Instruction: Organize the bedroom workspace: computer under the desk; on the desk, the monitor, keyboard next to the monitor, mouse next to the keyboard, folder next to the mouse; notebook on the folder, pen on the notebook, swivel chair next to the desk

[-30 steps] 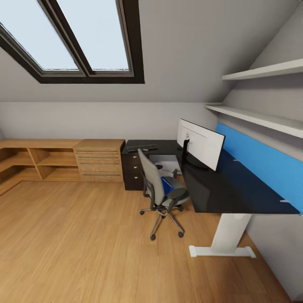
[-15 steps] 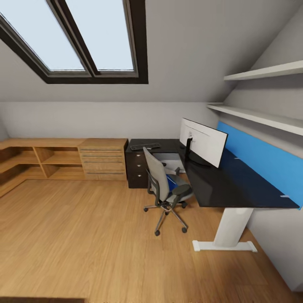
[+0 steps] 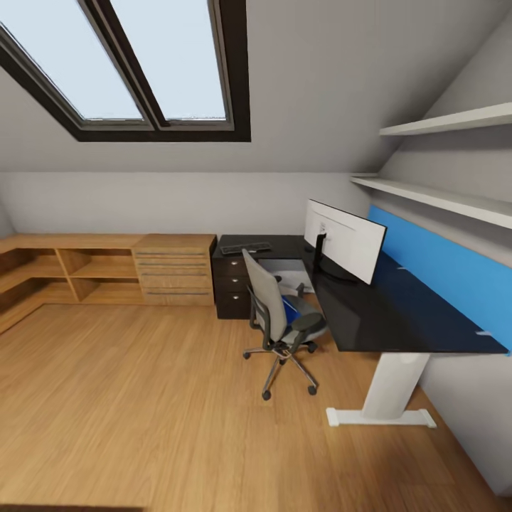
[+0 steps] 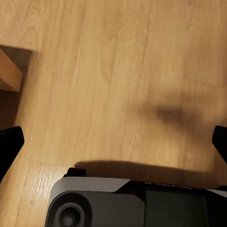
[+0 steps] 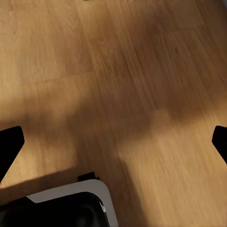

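From the head view, the monitor (image 3: 346, 240) already stood on the black desk (image 3: 398, 316), the keyboard (image 3: 245, 248) lay at its ten o'clock, and the blue folder (image 3: 289, 307) sat on the swivel chair (image 3: 279, 321), unmoved. In each wrist view, left gripper (image 4: 113, 142) and right gripper (image 5: 113, 144) hung spread wide, empty, over floorboards (image 4: 118, 61).
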Robot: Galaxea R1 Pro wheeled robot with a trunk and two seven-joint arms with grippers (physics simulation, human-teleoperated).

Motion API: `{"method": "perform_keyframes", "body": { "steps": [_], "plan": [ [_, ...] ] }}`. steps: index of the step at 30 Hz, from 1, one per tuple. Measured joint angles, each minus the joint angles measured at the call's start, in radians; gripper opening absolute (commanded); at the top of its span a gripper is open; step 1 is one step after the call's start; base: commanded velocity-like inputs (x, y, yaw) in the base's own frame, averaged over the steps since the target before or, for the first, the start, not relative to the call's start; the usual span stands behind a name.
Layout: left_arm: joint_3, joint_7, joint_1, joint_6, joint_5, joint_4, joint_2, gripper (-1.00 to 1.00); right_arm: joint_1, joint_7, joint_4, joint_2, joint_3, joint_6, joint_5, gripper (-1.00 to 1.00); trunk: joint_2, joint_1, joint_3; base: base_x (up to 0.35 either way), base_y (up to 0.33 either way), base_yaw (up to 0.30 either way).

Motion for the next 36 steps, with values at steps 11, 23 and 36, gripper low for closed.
{"method": "perform_keyframes", "body": {
  "steps": [11, 23, 36],
  "plan": [
    [0.0, 0.0, 0.0, 0.0, 0.0, 0.0, 0.0, 1.0, 0.0, 0.0, 0.0, 0.0, 0.0, 0.0, 0.0, 1.0, 0.0, 0.0, 0.0, 0.28, 0.0, 0.0],
    [0.0, 0.0, 0.0, -0.001, 0.0, -0.003, -0.002, 1.0, 0.0, 0.0, 0.0, 0.0, 0.0, 0.0, 0.0, 1.0, 0.0, 0.0, 0.0, 0.027, 0.0, 0.0],
    [0.005, 0.011, 0.0, 0.001, 0.014, -0.004, -0.002, 1.0, 0.0, 0.001, 0.0, 0.0, 0.001, 0.0, 0.0, 1.0, -0.063, 0.035, -0.028, 0.0, 0.0, 0.0]
  ]
}}
